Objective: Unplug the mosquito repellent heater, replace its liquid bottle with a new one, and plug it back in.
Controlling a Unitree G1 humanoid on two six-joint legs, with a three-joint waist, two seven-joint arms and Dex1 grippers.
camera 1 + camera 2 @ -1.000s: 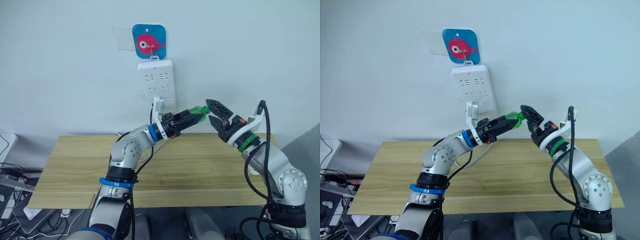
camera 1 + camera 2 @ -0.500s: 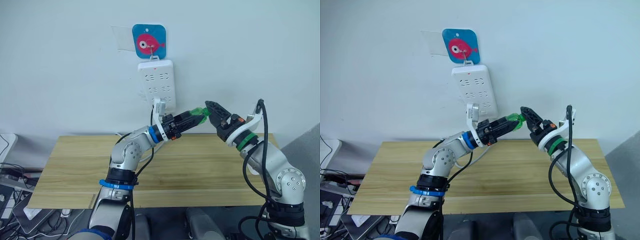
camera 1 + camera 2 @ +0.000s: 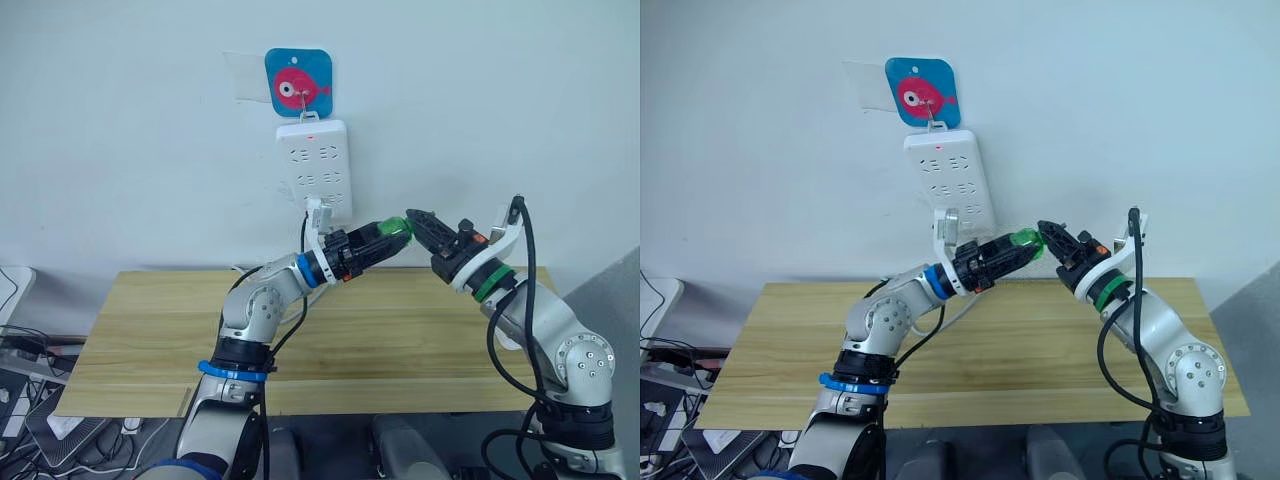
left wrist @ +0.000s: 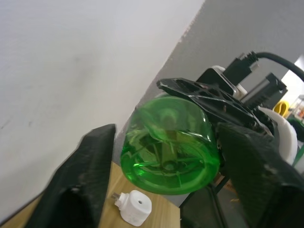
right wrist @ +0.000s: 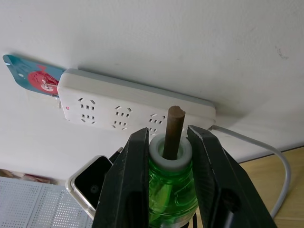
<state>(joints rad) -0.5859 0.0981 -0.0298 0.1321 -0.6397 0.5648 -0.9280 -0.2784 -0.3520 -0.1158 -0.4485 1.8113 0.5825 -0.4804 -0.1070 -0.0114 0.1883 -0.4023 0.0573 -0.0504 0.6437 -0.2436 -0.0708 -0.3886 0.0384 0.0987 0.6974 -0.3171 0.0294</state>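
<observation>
A green liquid bottle (image 3: 394, 230) hangs in mid-air above the back of the table, just below the power strip. My right gripper (image 5: 168, 137) is shut on its white neck, and a brown wick (image 5: 174, 124) sticks out between the fingers. My left gripper (image 3: 384, 237) is open around the bottle's base (image 4: 166, 152), its fingers (image 4: 90, 166) standing clear on either side. The mosquito repellent heater (image 4: 135, 207), a small white unit with plug prongs, lies on the wooden table below the bottle.
A white power strip (image 3: 313, 170) hangs on the wall from a blue hook plate with a pink fish (image 3: 298, 88), its cable running down behind my left arm. The wooden table (image 3: 400, 340) spreads below both arms.
My right gripper moved left onto the bottle and shut on its neck. The left gripper's fingers opened off the bottle's base.
</observation>
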